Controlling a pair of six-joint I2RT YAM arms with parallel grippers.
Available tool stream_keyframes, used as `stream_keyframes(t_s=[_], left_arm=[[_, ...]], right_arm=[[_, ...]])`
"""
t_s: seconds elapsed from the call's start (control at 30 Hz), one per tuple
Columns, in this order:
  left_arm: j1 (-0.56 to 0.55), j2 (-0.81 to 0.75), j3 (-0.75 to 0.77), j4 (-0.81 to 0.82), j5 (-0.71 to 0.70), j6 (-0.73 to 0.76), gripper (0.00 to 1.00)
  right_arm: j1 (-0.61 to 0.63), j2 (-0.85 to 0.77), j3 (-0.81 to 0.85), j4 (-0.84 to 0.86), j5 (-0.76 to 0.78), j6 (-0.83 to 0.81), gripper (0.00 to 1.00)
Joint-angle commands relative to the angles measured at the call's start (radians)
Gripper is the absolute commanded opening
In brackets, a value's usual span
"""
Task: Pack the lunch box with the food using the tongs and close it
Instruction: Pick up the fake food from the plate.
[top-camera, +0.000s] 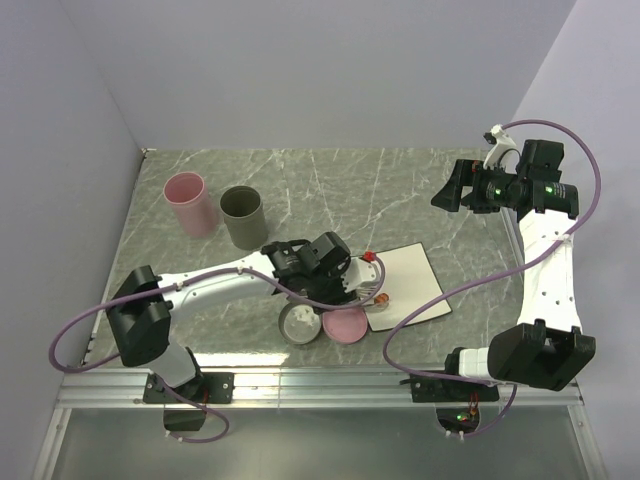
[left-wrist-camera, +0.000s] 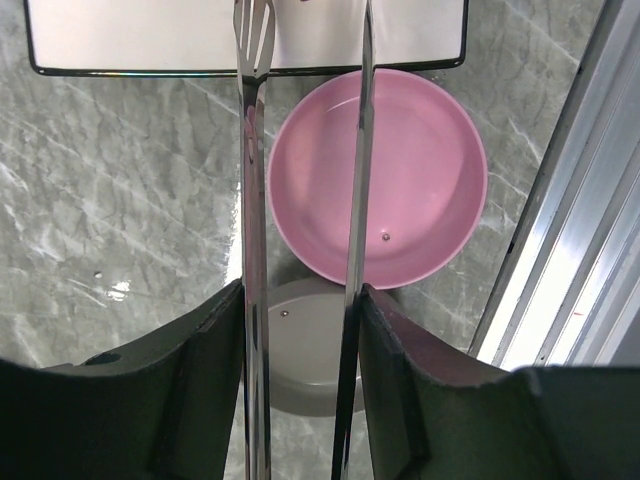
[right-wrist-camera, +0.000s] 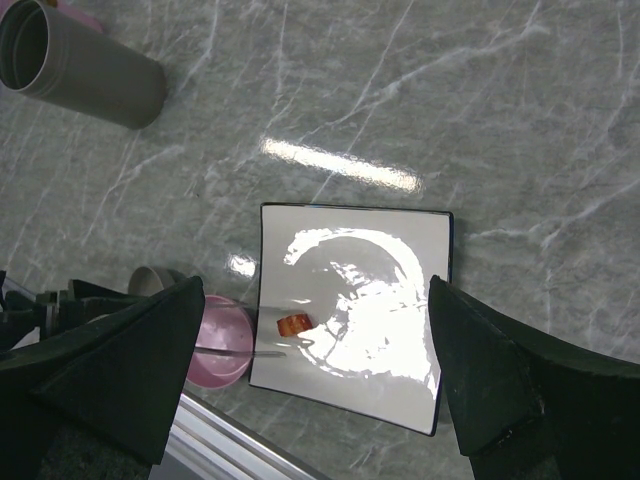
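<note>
My left gripper (top-camera: 345, 283) (left-wrist-camera: 300, 330) is shut on the tongs (left-wrist-camera: 255, 200), a finger pressed against each silver arm. The tongs reach over the round pink lunch box (left-wrist-camera: 400, 190) (top-camera: 345, 326) to the white square plate (top-camera: 412, 280) (right-wrist-camera: 370, 330). One orange-brown piece of food (right-wrist-camera: 293, 324) (top-camera: 380, 297) lies on the plate's near left part, between the tong tips; I cannot tell if they touch it. The tong arms stand apart. My right gripper (top-camera: 455, 186) (right-wrist-camera: 315, 290) hangs open high over the plate, holding nothing.
A grey round container (top-camera: 299, 324) (left-wrist-camera: 300, 360) touches the pink one on its left, partly under its rim. A pink cup (top-camera: 190, 203) and a grey-green cup (top-camera: 243, 217) (right-wrist-camera: 80, 62) stand at the back left. The table's metal front rail (left-wrist-camera: 580, 260) runs close by.
</note>
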Motion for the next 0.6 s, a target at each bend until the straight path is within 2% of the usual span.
stream_keyframes(t_s=[0.0,0.4,0.57], left_arm=[[-0.017,0.004,0.040,0.047,0.004,-0.018,0.50],[-0.028,0.071,0.068,0.061,-0.021,-0.018,0.46],[-0.029,0.082,0.072,0.060,-0.033,-0.017,0.40]], right_arm=[[-0.012,-0.026,0.012,0.009,-0.009,0.002,1.00],[-0.016,-0.022,0.015,0.009,-0.020,0.000,1.00],[-0.018,-0.018,0.023,0.006,-0.022,0.000,1.00]])
